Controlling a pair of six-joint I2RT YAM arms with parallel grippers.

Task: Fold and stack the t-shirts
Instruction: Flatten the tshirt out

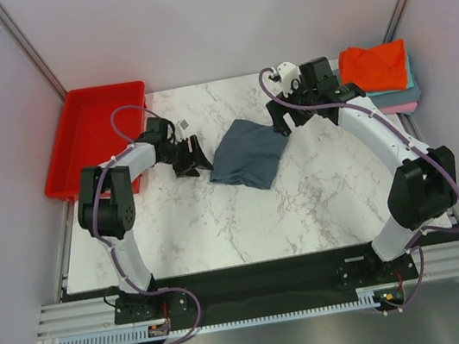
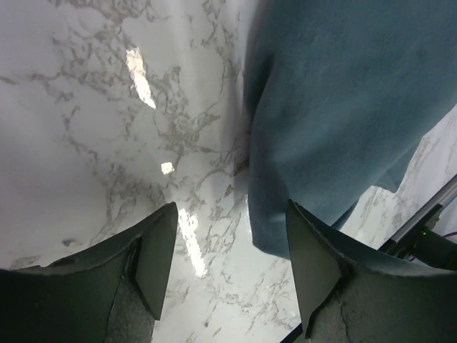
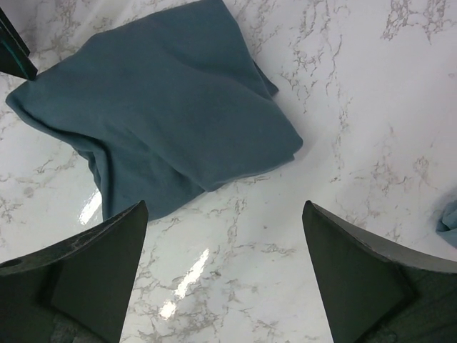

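Top external view: red tray (image 1: 84,134) sits far left of the blue-grey shirt (image 1: 247,153), half off the marble table (image 1: 221,226). Left claw (image 1: 196,162) is low, just left of the shirt's left edge. The shirt itself is mid-table, bunched into a rough slanted rectangle, not neatly folded. Right claw (image 1: 278,121) is just up and right of the shirt's top right corner. Well right of the shirt, at the table's back corner, is a stack: orange-red shirt (image 1: 374,66) on top, teal shirt (image 1: 405,92) under it, pink edge (image 1: 407,107) at the bottom.

Left wrist view: left claw (image 2: 228,271) spread wide, a corner of the shirt between the fingers; the shirt (image 2: 343,107) edge lies just beside the right-hand finger (image 2: 321,271), contact unclear.

Right wrist view: right claw (image 3: 225,271) spread wide, holding nothing, above bare marble just off the shirt's (image 3: 171,114) near edge.
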